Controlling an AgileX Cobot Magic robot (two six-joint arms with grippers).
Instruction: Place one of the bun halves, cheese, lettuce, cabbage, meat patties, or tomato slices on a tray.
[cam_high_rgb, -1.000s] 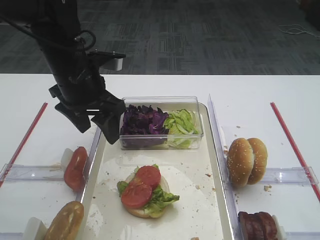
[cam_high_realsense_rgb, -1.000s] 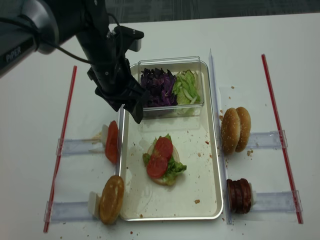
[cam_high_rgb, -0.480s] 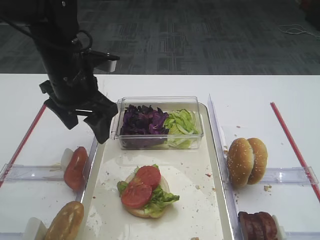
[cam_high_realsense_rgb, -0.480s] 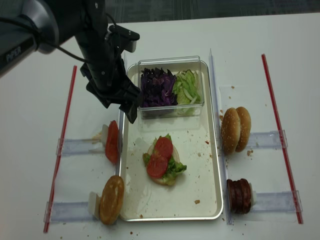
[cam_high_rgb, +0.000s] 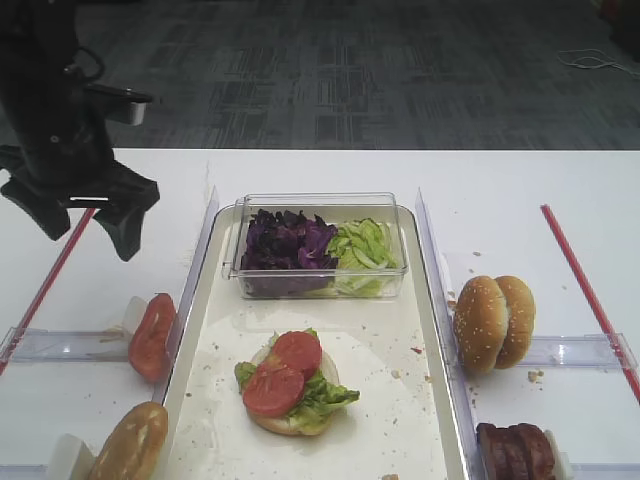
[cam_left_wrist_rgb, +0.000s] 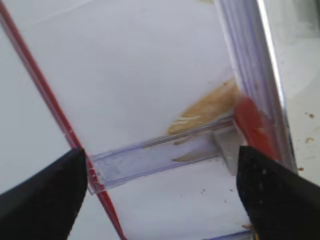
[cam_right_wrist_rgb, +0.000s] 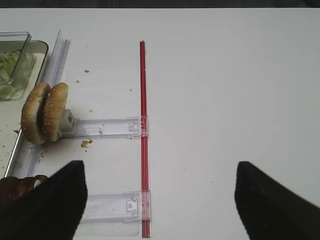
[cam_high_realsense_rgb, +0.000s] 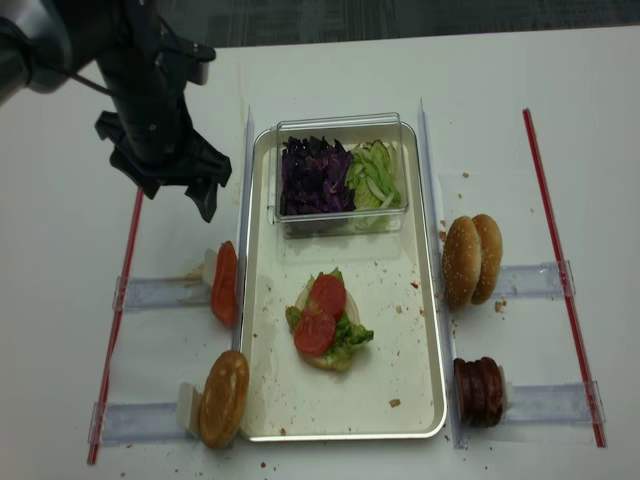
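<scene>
On the cream tray (cam_high_rgb: 395, 340) (cam_high_realsense_rgb: 400, 330) lies a bun half topped with lettuce and two tomato slices (cam_high_rgb: 285, 375) (cam_high_realsense_rgb: 322, 315). My left gripper (cam_high_rgb: 85, 235) (cam_high_realsense_rgb: 180, 200) (cam_left_wrist_rgb: 160, 200) hangs open and empty over the table left of the tray, behind and left of a tomato slice (cam_high_rgb: 150, 335) (cam_left_wrist_rgb: 252, 127) standing in a clear holder. My right gripper (cam_right_wrist_rgb: 160, 205) is open and empty over bare table, right of the bun halves (cam_right_wrist_rgb: 44, 112) (cam_high_rgb: 493, 322). Meat patties (cam_high_rgb: 515, 450) stand at the front right. Cabbage (cam_high_rgb: 285, 240) and lettuce (cam_high_rgb: 362, 245) fill a clear box. Cheese is out of view.
Another bun half (cam_high_rgb: 130, 445) stands in a holder at the front left. Red strips (cam_high_rgb: 50, 275) (cam_right_wrist_rgb: 143, 135) run along both outer sides of the table. Clear plastic rails (cam_high_realsense_rgb: 425, 170) flank the tray. Crumbs are scattered on the tray.
My left gripper has drawn back to the left, from the tray's corner by the clear box to above the table beside the red strip. The food has not moved.
</scene>
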